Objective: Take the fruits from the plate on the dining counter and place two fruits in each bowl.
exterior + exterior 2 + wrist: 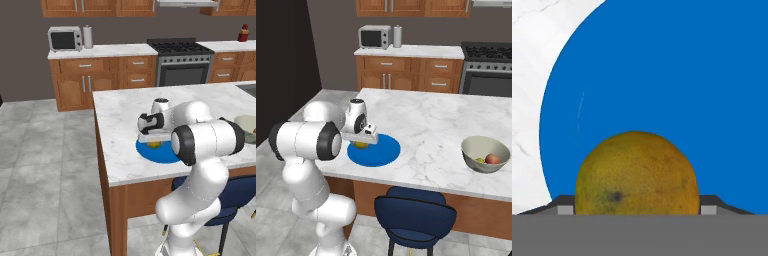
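A: Which details differ between views?
B: The right base view shows the cream bowl with two fruits.

A: And the orange fruit?
B: On the blue plate, between my pincer tips; grip state unclear.

Two base views from behind, looking forward and down at the counter (plate shared, near the image centre); hand view pressed close above plate.

The round olive-yellow fruit has a pitted, matt, brown-speckled skin. Under it lies the flat bright blue plate, smooth and evenly matt. The plate rests on the white grey-veined marble top of the dining counter, polished-looking, with brown wooden sides.
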### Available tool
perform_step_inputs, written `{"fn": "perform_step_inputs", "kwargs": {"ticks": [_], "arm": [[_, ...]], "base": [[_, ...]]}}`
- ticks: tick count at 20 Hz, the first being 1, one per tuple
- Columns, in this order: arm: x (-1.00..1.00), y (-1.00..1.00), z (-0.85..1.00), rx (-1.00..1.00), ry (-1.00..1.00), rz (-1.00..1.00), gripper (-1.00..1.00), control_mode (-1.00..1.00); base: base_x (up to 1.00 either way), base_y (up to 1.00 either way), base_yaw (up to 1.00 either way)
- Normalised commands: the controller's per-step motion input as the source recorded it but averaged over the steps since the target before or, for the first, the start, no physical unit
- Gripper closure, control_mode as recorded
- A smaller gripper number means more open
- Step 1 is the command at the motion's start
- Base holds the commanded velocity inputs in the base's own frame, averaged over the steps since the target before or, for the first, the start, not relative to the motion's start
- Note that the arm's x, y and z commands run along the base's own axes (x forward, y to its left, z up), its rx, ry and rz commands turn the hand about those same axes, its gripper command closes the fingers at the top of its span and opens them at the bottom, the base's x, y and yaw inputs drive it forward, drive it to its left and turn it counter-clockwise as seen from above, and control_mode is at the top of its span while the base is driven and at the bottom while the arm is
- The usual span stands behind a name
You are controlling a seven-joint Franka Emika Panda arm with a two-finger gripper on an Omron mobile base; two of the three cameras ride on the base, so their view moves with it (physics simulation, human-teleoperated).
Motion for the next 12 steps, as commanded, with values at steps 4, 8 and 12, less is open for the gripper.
{"fn": "perform_step_inputs", "kwargs": {"ticks": [4,8,12], "arm": [[-0.59,-0.01,0.63,0.0,0.0,0.0,1.0,-1.0],[-0.52,-0.02,1.0,0.0,0.01,0.0,1.0,-1.0],[-0.33,-0.09,0.98,0.0,0.01,0.0,1.0,-1.0]], "base": [[0.0,0.0,0.0],[0.0,0.0,0.0],[0.0,0.0,0.0]]}}
